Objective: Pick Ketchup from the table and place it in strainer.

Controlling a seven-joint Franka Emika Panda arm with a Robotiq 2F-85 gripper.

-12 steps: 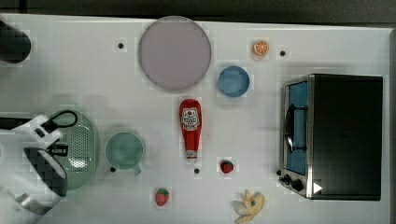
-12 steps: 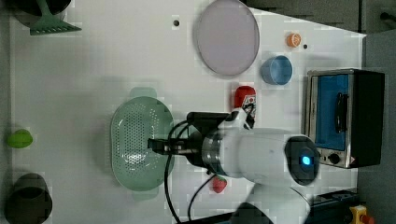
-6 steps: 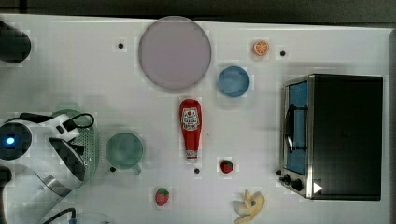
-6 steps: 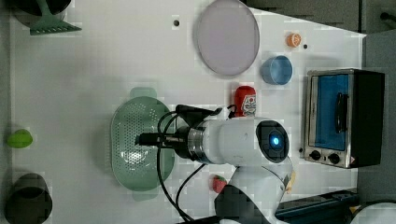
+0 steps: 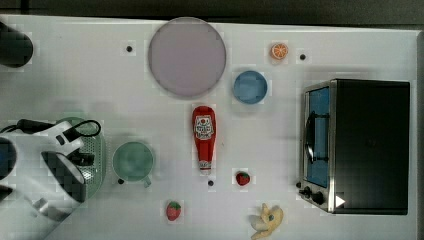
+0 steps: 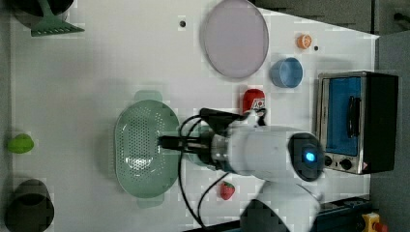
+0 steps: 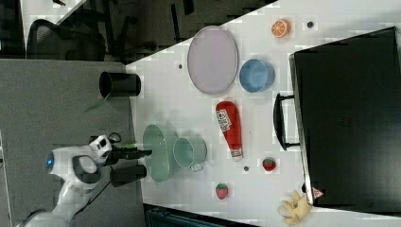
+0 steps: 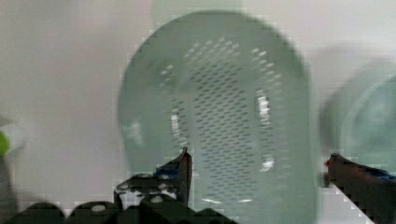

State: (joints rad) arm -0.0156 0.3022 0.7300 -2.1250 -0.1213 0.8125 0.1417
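Your gripper (image 8: 254, 163) is wide open w/ nothing in it, hanging over the strainer (image 8: 219, 116). The two dark fingers (image 8: 180, 170) stand far apart.

The ketchup (image 5: 204, 136) lies flat on the white table (image 5: 100, 80), well away from the gripper, past the green mug (image 5: 132, 161) that sits just beside the strainer. In the top view its long side runs up-down: fat end up, thin nozzle tip down.

The bottle is red, smooth plastic, w/ a white-and-red label. The strainer is pale green, oval, shiny, its bottom full of tiny holes.
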